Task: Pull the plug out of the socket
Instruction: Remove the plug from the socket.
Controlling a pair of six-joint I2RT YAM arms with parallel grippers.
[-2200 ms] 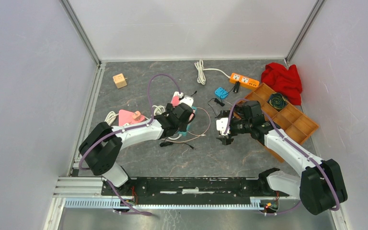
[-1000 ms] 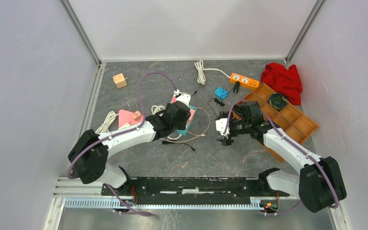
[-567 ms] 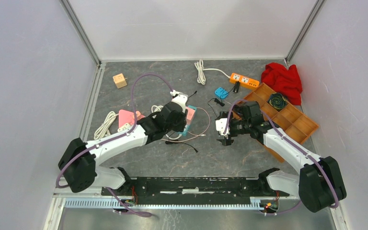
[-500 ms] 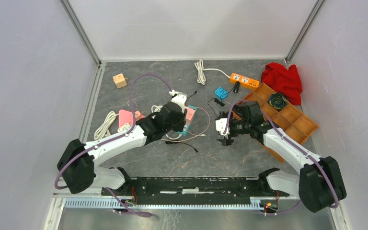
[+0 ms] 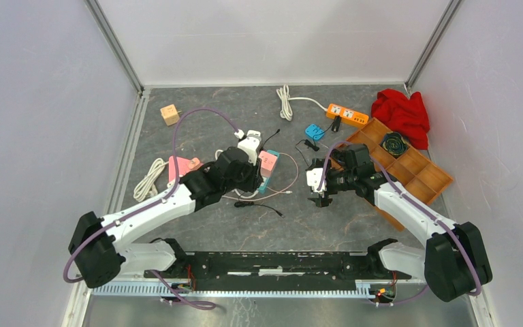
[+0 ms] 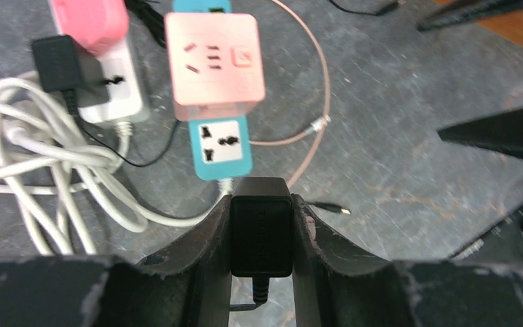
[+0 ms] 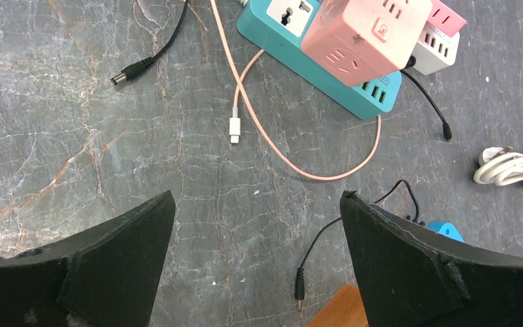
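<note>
My left gripper (image 6: 261, 197) is shut on a black plug (image 6: 261, 235), whose cord hangs down between the fingers. It holds the plug just short of the near end of the teal power strip (image 6: 223, 146), clear of it; the strip's end socket (image 6: 222, 143) is empty. A pink cube adapter (image 6: 214, 65) sits plugged into the strip. In the top view the left gripper (image 5: 246, 178) is beside the strip (image 5: 267, 178). My right gripper (image 5: 318, 187) is open and empty, over bare table right of the strip (image 7: 327, 75).
A white strip with a black plug (image 6: 105, 82) and coiled white cable (image 6: 48, 170) lie left of the teal strip. A pink USB cable (image 7: 299, 163) and black barrel leads (image 7: 143, 65) trail on the table. An orange tray (image 5: 408, 167), red cloth (image 5: 402, 112) and orange strip (image 5: 346, 114) are at right.
My left arm has mostly risen with the black plug in its jaws, still close by the end of the teal strip. The right arm has not moved.
</note>
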